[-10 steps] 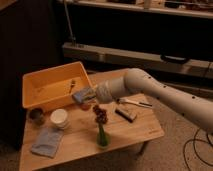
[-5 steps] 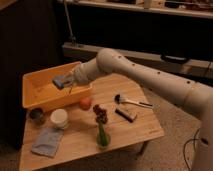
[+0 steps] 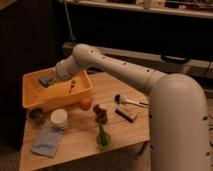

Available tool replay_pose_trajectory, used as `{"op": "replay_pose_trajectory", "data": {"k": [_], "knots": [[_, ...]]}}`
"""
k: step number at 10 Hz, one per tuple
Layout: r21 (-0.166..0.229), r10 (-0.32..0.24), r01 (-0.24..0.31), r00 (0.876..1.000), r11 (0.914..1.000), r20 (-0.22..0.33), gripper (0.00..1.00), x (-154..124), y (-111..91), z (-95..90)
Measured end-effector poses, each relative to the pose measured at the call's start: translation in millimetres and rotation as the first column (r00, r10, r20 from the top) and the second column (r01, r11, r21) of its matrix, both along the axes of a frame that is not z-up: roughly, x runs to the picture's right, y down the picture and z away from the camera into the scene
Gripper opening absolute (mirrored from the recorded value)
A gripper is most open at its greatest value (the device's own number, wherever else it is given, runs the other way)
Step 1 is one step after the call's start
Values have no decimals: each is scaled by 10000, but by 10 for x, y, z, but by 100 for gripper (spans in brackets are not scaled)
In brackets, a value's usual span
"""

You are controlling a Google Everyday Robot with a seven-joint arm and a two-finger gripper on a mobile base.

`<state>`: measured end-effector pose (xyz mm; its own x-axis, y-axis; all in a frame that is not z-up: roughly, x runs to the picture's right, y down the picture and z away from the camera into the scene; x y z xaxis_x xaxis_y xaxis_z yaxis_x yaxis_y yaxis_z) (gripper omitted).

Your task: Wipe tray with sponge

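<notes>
The gripper reaches over the tray, fingers pinching the sponge well above its left floor. Pressing too hard could slide the tray toward the bowl and orange; a weak pinch could drop the sponge mid-stroke.

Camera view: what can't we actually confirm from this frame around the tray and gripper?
- Gripper, above the tray: its hold on the sponge is masked by the wrist; it reads as shut on it.
- Sponge's underside: hidden by the sponge itself.
- Small item lying in the tray: too small to identify.
- Tray's far edge: partly covered by the arm.
</notes>
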<state>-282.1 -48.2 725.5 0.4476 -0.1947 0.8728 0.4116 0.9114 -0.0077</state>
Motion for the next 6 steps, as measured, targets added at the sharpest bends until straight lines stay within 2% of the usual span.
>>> {"op": "replay_pose_trajectory", "data": {"k": [3,5,6], "knots": [[-932,-237,225,9996,9954,-123,9,-234,242,375],[-1381,-466,413,9983,9896,-350,9,-322,314,482],[-1478,-495,427,9979,9881,-426,9,-318,320,501]]}}
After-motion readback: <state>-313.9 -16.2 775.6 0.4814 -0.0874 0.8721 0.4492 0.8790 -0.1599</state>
